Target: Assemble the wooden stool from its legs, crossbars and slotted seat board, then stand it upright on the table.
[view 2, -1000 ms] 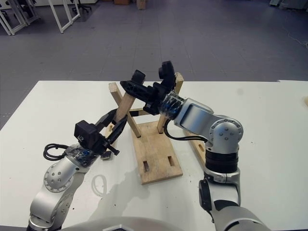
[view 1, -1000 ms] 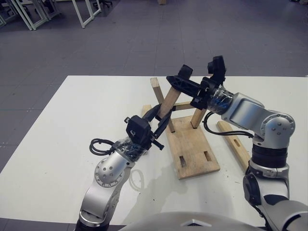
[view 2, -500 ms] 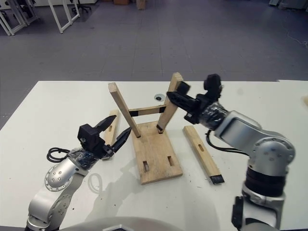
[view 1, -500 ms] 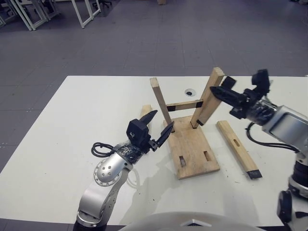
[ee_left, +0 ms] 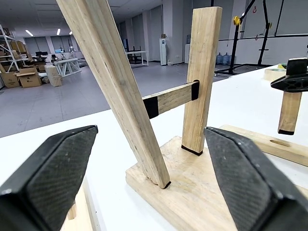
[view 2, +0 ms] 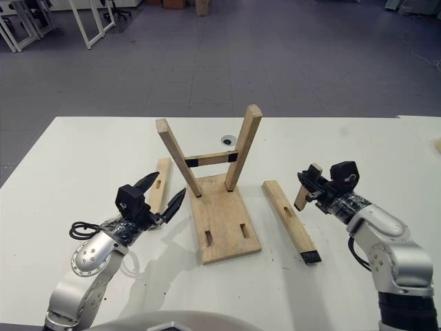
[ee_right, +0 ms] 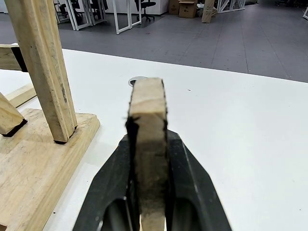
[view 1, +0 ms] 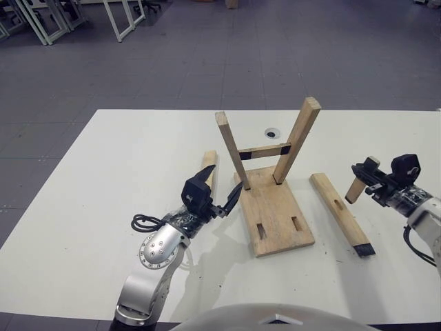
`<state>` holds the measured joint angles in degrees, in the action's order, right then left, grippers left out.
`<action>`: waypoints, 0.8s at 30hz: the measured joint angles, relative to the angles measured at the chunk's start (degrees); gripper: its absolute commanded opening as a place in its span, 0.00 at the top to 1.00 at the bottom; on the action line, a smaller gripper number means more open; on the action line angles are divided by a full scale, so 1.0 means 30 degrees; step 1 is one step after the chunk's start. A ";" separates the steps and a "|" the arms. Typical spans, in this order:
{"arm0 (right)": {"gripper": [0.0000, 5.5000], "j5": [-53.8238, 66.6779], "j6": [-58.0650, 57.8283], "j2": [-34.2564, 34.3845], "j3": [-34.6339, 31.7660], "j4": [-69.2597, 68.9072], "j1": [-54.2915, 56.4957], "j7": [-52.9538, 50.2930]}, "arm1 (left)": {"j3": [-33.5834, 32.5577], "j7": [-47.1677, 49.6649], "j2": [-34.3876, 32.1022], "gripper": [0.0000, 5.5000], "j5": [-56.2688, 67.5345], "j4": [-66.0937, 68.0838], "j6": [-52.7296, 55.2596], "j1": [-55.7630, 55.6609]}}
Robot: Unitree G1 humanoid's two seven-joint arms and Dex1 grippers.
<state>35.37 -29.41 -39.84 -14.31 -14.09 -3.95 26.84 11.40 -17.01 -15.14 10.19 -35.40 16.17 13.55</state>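
1. Seat board (view 1: 275, 214) lay flat near the middle of the table (view 1: 103, 179). Clock bearings below were taken from this board, with 12 o'clock pointing away from the robot.
2. Two legs stood in the board's 12 o'clock end. The left-hand leg (view 1: 231, 148) leaned towards 11 o'clock and the right-hand leg (view 1: 296, 138) towards 1 o'clock. A crossbar (view 1: 262, 150) with dark ends bridged them about halfway up.
3. Two slots (view 1: 261, 231) showed at the board's 6 o'clock end.
4. A loose leg (view 1: 341, 212) lay flat on the table at 3 o'clock, just beside the board but apart from it, with its dark tip towards the robot.
5. A second loose leg (view 1: 209, 164) lay flat at 10 o'clock, partly hidden behind the left gripper (view 1: 225, 177).
6. The left gripper hovered at 9 o'clock, near the board's edge. Its fingers were spread wide with nothing between them.
7. The right gripper (view 1: 363, 174) was at 3 o'clock, beyond the loose leg and well apart from the board. Its fingers were clamped on a short crossbar (view 1: 353, 191), gripped near the upper end and tilted. Whether the lower end touched the table could not be told.
8. A round hole (view 1: 271, 131) sat in the tabletop at 12 o'clock, behind the legs. A cable (view 1: 145, 222) looped beside the left arm at 8 o'clock.
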 measured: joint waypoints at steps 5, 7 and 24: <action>0.93 -0.0738 -0.0064 0.1240 0.0369 -0.1334 -0.0158 -0.0824 | 0.0000 0.0011 0.0016 0.26 -0.0171 0.0254 -0.0059 -0.0017; 0.93 -0.0869 -0.0184 0.1423 0.0381 -0.1961 -0.0191 -0.1004 | 0.0002 0.0019 0.0017 0.26 -0.0232 0.0256 -0.0066 -0.0015; 0.93 -0.3861 0.2216 0.4067 0.1038 -0.1933 -0.1974 -0.2047 | 0.0031 -0.0005 0.0041 0.26 -0.0553 0.0280 -0.0068 -0.0026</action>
<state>23.78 -22.76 -27.64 -11.19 -19.89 -9.87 20.70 11.49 -17.02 -15.01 8.54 -34.55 15.97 13.47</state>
